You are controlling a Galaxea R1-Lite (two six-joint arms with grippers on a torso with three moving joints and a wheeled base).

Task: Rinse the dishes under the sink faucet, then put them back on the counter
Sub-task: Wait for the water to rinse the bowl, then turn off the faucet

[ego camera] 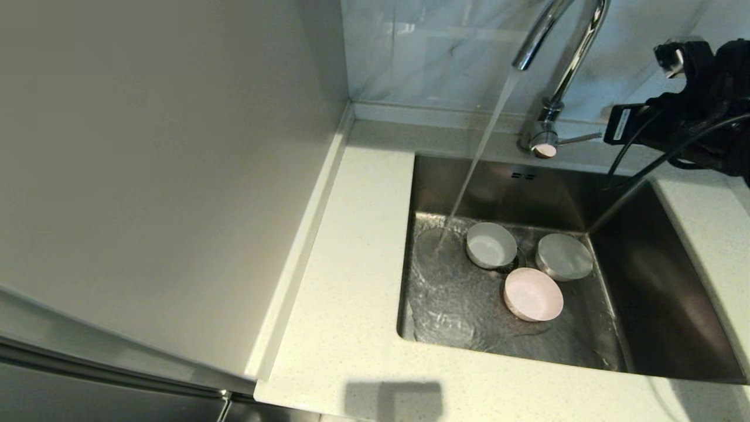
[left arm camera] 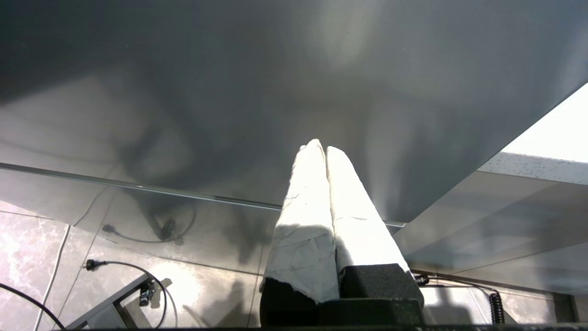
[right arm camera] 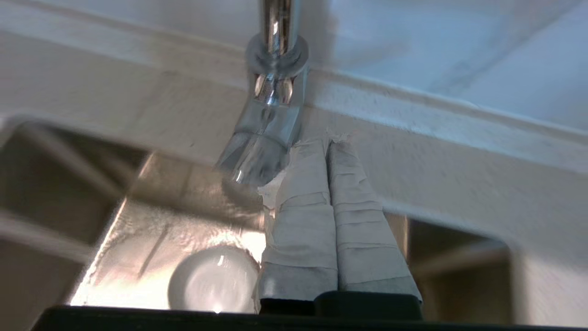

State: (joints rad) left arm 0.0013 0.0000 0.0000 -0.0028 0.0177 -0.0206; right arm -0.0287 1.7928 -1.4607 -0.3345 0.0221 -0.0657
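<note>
Sink point(ego camera: 644, 305) — three bowls point(ego camera: 533, 294) inside

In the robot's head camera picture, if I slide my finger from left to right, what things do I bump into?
Grey cabinet panel → counter → falling water → white bowl → pink bowl → greyish bowl → right gripper.

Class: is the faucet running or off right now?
Running. A stream of water pours from the faucet spout and ripples across the sink floor.
</note>
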